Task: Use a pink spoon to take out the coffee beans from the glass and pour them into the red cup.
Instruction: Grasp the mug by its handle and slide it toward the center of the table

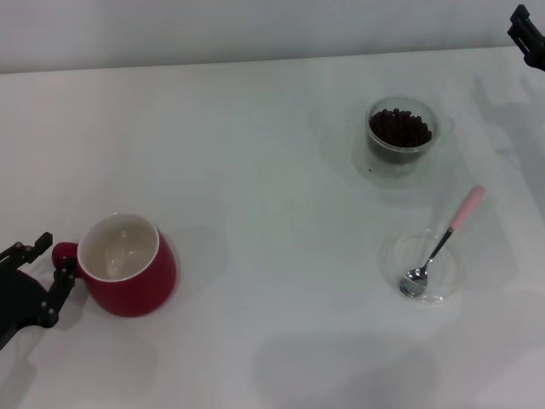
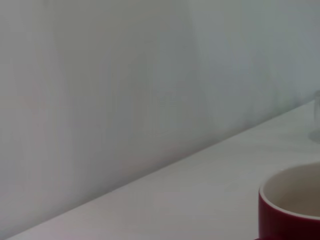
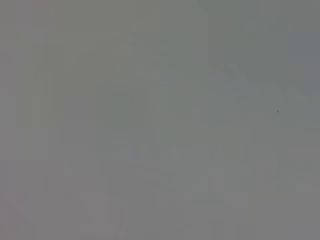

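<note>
White tabletop (image 1: 255, 170) fills our forward view, backed by a pale wall. On our left sits the red cup (image 1: 128, 266), upright with its off-white inside bare, its small loop handle turned toward our left gripper (image 1: 34, 277). That gripper's dark fingers (image 1: 60, 290) stand spread on either side of the handle and hold nothing; our left wrist view catches only the cup's rim and bare wall. On our right, toward the far side, the glass (image 1: 400, 136) stands heaped with coffee beans (image 1: 398, 128). Nearer to us, well apart from the glass, the pink spoon (image 1: 443, 243) lies with its metal bowl inside a flat clear dish (image 1: 423, 266) and its pink handle angled up over the rim toward the far edge. Our right gripper (image 1: 528, 34) shows only as a dark corner at the far right, and its jaws stand wide open; its wrist view is a featureless grey.

We judge the task barely begun: no beans scooped, the spoon untouched. The next move probably calls for our right arm to come down over the spoon's handle and pinch it cleanly, while our left steadies the cup.
</note>
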### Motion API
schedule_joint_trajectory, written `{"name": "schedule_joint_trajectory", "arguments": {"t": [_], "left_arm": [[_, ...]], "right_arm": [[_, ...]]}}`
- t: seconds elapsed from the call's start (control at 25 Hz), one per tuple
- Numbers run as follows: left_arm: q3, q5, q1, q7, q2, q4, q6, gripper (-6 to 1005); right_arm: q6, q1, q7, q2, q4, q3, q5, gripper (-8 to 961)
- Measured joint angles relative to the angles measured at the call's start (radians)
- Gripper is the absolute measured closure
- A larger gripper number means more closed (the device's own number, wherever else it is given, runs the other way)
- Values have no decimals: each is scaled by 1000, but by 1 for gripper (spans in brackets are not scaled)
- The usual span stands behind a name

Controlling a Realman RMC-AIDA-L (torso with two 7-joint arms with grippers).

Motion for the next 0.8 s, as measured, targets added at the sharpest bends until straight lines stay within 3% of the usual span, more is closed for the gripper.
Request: {"name": "schedule_joint_trajectory", "arguments": {"t": [0.48,0.8], "left_arm": [[-1,-35,19,89,-2,43,-2,752],[-1,-35,12,92,-2,46,-2,872]], "right_arm": [[0,-2,0,-1,4,0,0,87],[0,-2,0,0,4,0,0,87]]}}
